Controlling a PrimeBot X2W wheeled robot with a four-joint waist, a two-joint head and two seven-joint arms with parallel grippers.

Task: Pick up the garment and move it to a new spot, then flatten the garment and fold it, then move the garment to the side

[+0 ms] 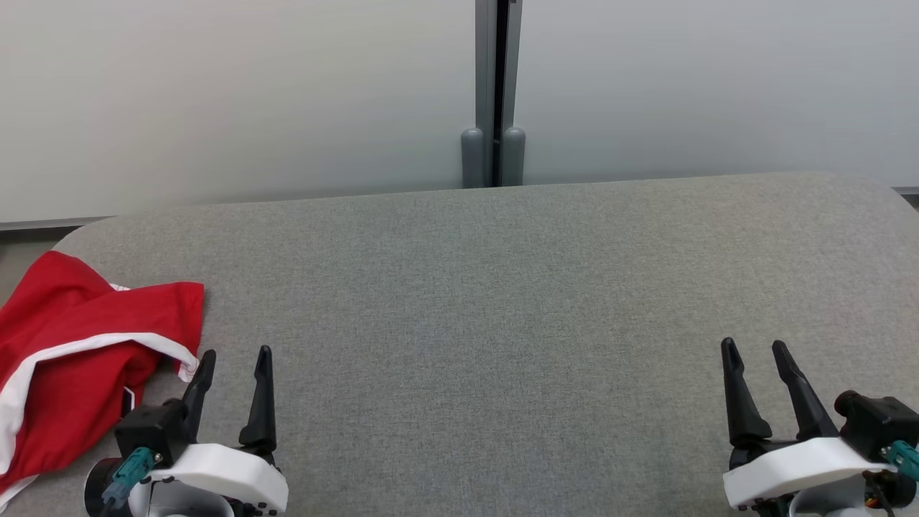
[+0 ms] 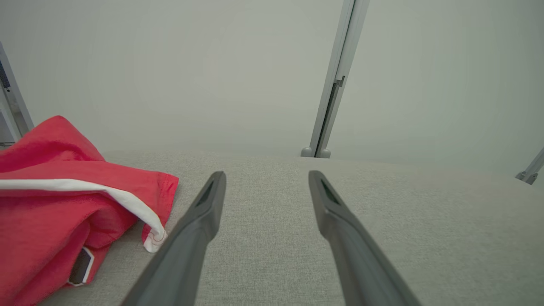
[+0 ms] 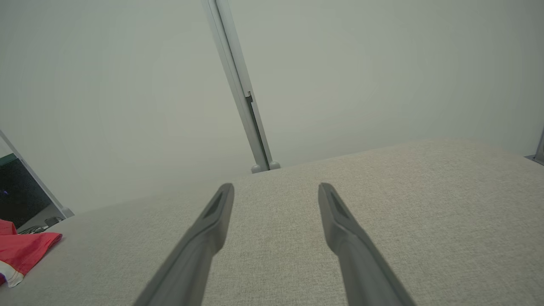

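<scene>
In the head view, your garment (image 1: 79, 337) lies at about 8 o'clock: a red piece with a white band, crumpled in loose folds on the left end of the grey bench (image 1: 502, 287) and running off the picture's left edge. A small dark patch with a pale border (image 1: 128, 402) shows on its near side.

The left jaws sit at 7 o'clock, low over the bench, with both dark fingers (image 1: 262, 395) pointing toward 12 and standing apart with nothing between them. The garment's white-edged corner lies just beside the outer finger, at its 9 o'clock; you cannot tell from here whether cloth and finger touch.

From the left wrist view, you see the fingers (image 2: 204, 212) spread wide over bare bench (image 2: 425, 233), the garment (image 2: 51, 204) heaped at 9 o'clock, and its white hem curling down close to the left finger.

The right jaws sit at 5 o'clock in the head view, well apart from the garment. Their fingers (image 1: 739, 409) are also apart and hold nothing.

In the right wrist view, those fingers (image 3: 212, 221) open over plain bench (image 3: 425, 204), and a red corner of the garment (image 3: 25, 250) shows far off at 8 o'clock.

Beyond the bench, at 12 o'clock in the head view, a grey post (image 1: 494, 86) stands between two pale wall panels.
</scene>
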